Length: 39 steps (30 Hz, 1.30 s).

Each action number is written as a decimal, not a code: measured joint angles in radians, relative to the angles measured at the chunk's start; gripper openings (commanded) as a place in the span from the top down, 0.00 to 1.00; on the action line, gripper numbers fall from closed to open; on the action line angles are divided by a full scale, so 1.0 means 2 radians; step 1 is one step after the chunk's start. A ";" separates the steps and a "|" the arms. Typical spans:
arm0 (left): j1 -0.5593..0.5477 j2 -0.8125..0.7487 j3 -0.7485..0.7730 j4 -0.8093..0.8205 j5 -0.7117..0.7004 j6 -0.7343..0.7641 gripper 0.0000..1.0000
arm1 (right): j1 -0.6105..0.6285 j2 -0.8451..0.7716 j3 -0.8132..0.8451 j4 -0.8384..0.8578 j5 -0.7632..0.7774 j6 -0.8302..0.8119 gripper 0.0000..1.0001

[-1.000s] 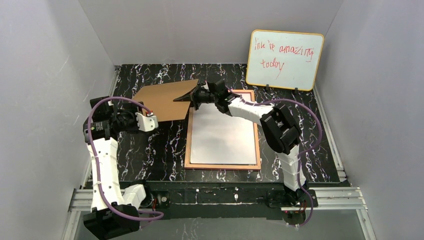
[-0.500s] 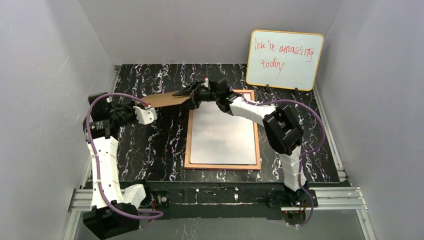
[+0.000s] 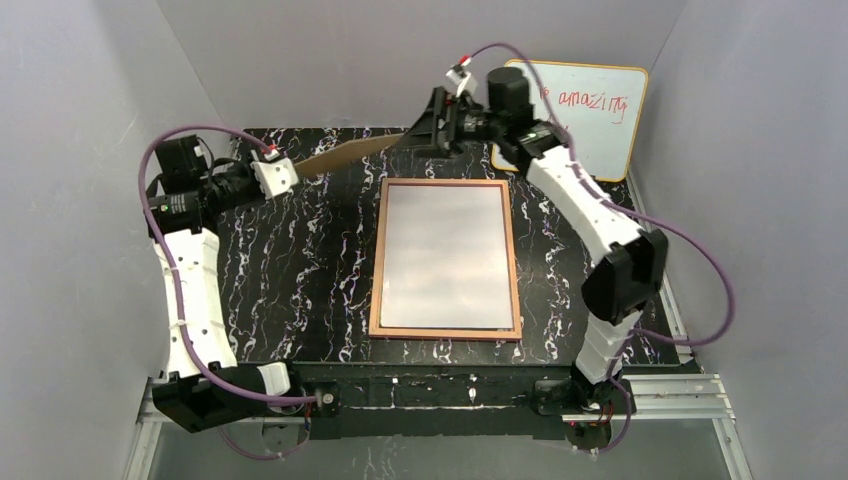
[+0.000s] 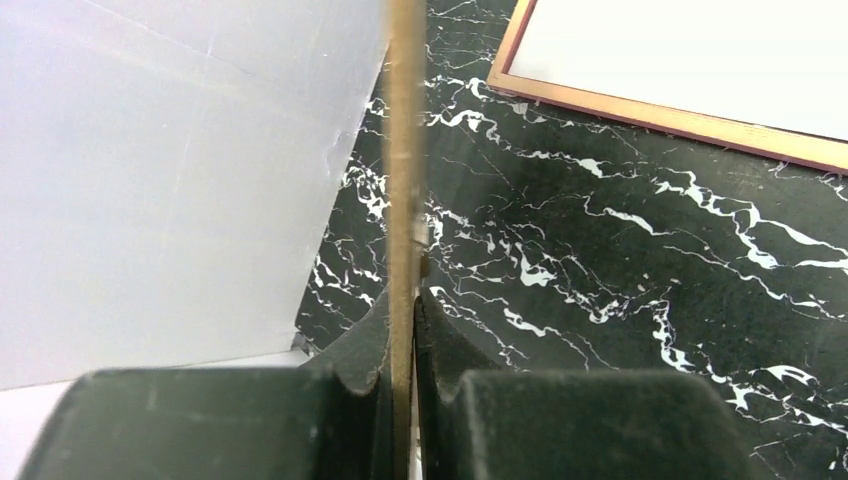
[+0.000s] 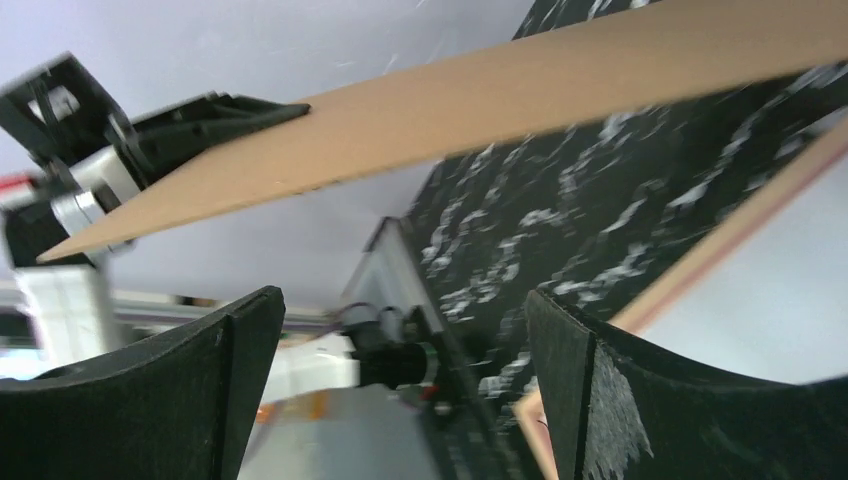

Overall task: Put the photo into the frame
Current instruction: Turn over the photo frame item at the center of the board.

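Note:
The frame (image 3: pixel 445 331) lies flat mid-table, orange-tan border up. Inside it sits a flat white sheet (image 3: pixel 445 255), apparently the photo face down; no printed side shows. My left gripper (image 3: pixel 285 172) is shut on the left edge of the brown backing board (image 3: pixel 345 155), holding it in the air over the back left of the table. The left wrist view shows the board edge-on (image 4: pixel 404 150) pinched at my left gripper (image 4: pixel 404 300), with a frame corner (image 4: pixel 660 112) beyond. My right gripper (image 3: pixel 425 125) hangs open and empty by the board's right end; its wrist view shows my right gripper (image 5: pixel 400 300) under the board (image 5: pixel 500 100).
A yellow-edged whiteboard (image 3: pixel 590 120) with red writing leans on the back wall, right behind the right arm's wrist. Grey walls close in the black marble table (image 3: pixel 300 280) on three sides. The right arm reaches over the table's back right part.
My right gripper opened, let go of the backing board and rose back toward the whiteboard. My left gripper shut on the board's left edge and lifted it back-left, off the frame.

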 measured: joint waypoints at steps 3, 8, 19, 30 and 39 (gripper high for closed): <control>0.004 0.015 0.040 -0.034 0.003 0.013 1.00 | -0.023 -0.053 -0.008 -0.031 0.009 -0.103 0.01; 0.007 0.021 0.069 -0.106 0.008 0.052 1.00 | -0.020 -0.141 -0.080 -0.030 -0.004 -0.250 0.01; 0.001 0.053 0.149 -0.304 0.023 0.155 1.00 | -0.009 -0.247 -0.244 0.067 -0.090 -0.441 0.03; -0.018 0.049 0.149 -0.325 0.042 0.140 1.00 | 0.020 -0.200 -0.229 0.111 -0.098 -0.533 0.09; -0.019 0.047 0.142 -0.327 0.043 0.137 1.00 | 0.026 -0.170 -0.220 0.110 -0.095 -0.568 0.23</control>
